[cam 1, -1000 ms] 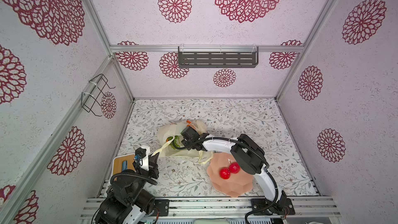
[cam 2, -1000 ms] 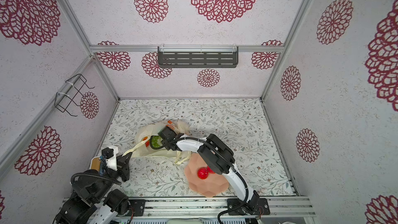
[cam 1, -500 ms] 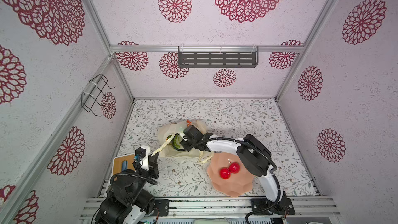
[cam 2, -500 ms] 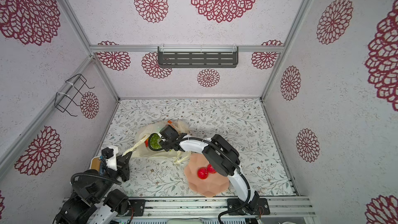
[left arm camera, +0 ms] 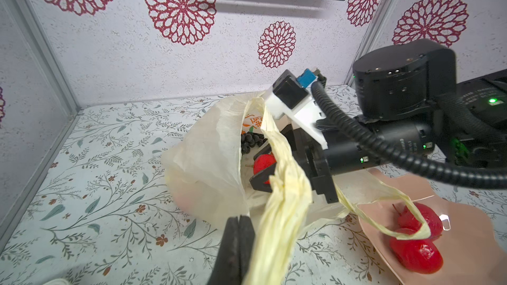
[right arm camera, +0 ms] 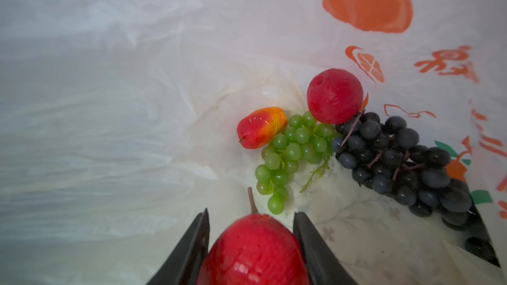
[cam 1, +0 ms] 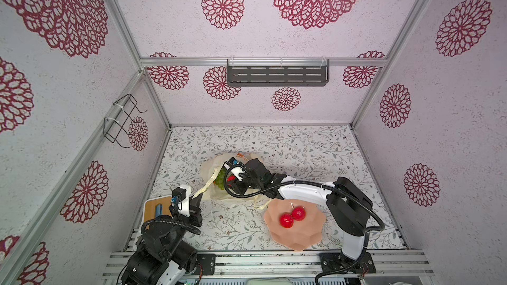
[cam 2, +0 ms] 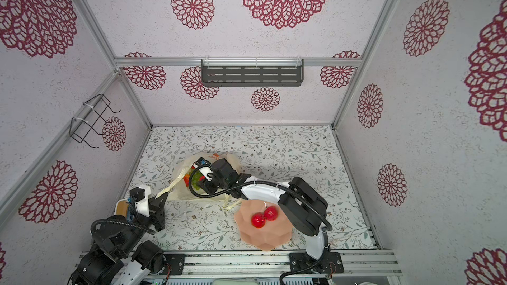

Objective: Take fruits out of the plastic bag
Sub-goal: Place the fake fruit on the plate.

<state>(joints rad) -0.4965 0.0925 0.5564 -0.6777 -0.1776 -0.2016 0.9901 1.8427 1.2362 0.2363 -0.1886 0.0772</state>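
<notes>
As left gripper (left arm camera: pixel 238 219) pinches plastic bag (left arm camera: pixel 208 165), right gripper (right arm camera: pixel 251 212) clasps red apple (right arm camera: pixel 253 253), pink bowl (cam 1: pixel 301 239) at its four o'clock.

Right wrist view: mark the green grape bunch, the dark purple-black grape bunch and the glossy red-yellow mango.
green grape bunch (right arm camera: pixel 293 146), right wrist view, middle grapes
dark purple-black grape bunch (right arm camera: pixel 397 157), right wrist view, central grapes
glossy red-yellow mango (right arm camera: pixel 262 127), right wrist view, its middle
</notes>
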